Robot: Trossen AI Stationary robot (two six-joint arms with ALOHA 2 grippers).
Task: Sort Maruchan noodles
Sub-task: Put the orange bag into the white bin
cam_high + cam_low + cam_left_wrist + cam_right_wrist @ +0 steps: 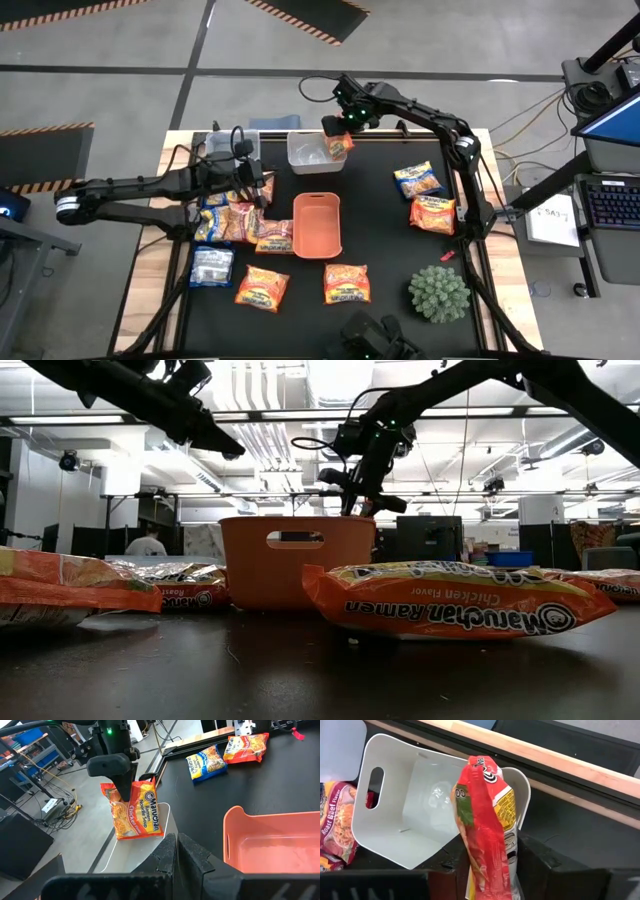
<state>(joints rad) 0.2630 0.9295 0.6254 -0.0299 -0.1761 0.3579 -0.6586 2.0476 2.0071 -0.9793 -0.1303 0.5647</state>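
Black table, workshop behind | right gripper (338,146) pinches orange packet (487,827), long axis hanging straight down from fingers | white bin (312,160) directly below, nearer this arm | left gripper (262,192) shut, empty, over packet pile (240,220)

Orange-red ramen packet (487,840) — yellow panel; white bin (420,815); orange tray (317,225); black table (390,230).

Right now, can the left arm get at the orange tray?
Probably yes. The left gripper, shut and empty, hovers just left of the orange tray, with nothing between them. The right gripper is off at the white bin with a packet.
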